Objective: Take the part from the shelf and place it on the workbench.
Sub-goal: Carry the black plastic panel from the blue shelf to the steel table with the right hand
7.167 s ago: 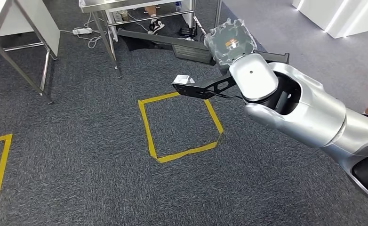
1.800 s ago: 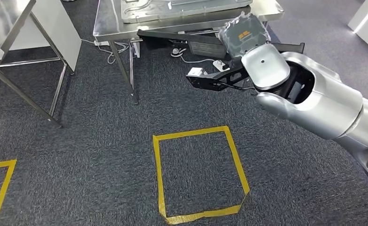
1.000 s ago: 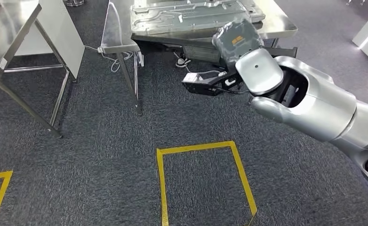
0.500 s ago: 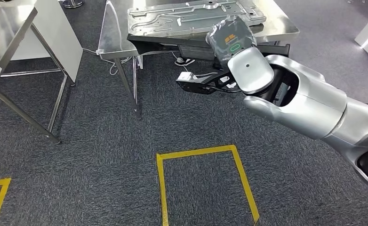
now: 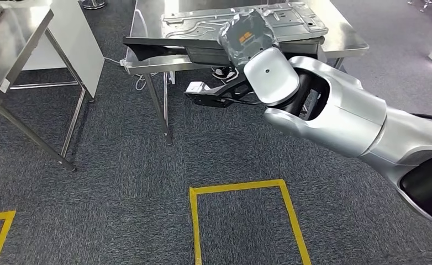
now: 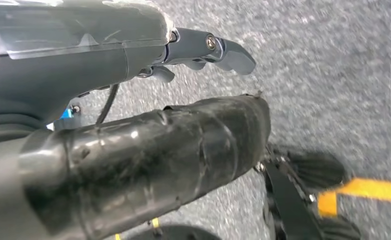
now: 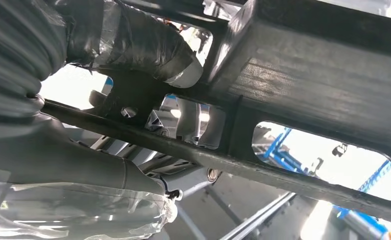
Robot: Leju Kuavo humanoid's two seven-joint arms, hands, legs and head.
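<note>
Gripping the long black plastic part (image 5: 203, 52), the right robot hand (image 5: 246, 37) carries it at the stainless-steel counter (image 5: 346, 41) edge in the head view. Left wrist view: the left robot hand (image 6: 203, 47) hangs released above grey carpet (image 6: 333, 75). Right wrist view: the right robot hand's thumb presses the part's frame (image 7: 303, 85).

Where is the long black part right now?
In the head view, the long black plastic part is held up by the right robot hand, at the front edge of the steel workbench, just below the grey metal plate lying on it.
</note>
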